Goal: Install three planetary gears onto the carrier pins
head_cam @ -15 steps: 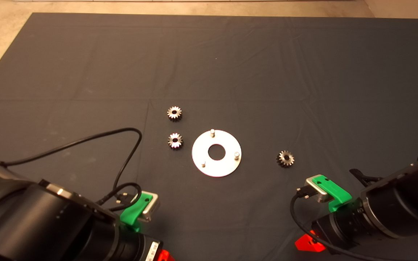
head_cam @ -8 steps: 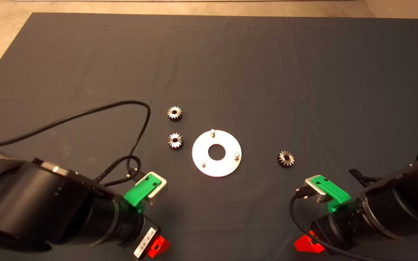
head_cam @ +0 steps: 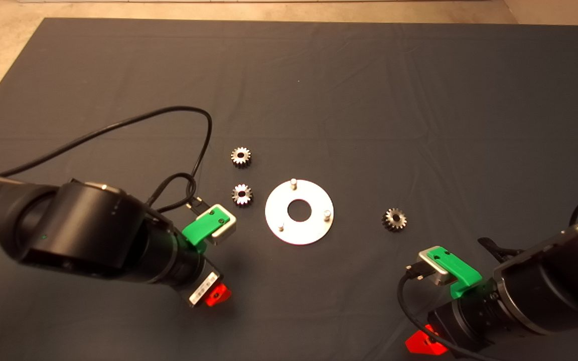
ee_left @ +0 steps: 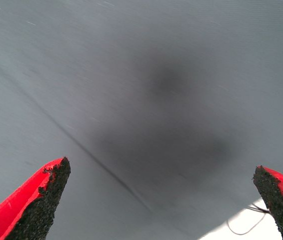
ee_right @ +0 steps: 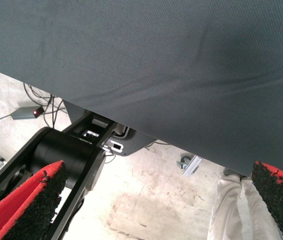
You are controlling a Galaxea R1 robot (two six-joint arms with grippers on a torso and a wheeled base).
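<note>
At the near edge, the left green gripper with red, rough black-padded fingers (ee_left: 161, 200) has swung inward and forward over the dark woven mat (head_cam: 369, 100), fingers spread wide and empty, probably starting toward a gear; the right gripper (ee_right: 161, 205) waits low right, also spread and empty. Beyond lie three small toothed silvery steel gears (head_cam: 242, 194), (head_cam: 241, 157), (head_cam: 395, 219), none mounted, around the flat round polished plate (head_cam: 314, 230) with its three bare upright pins (head_cam: 293, 182).
</note>
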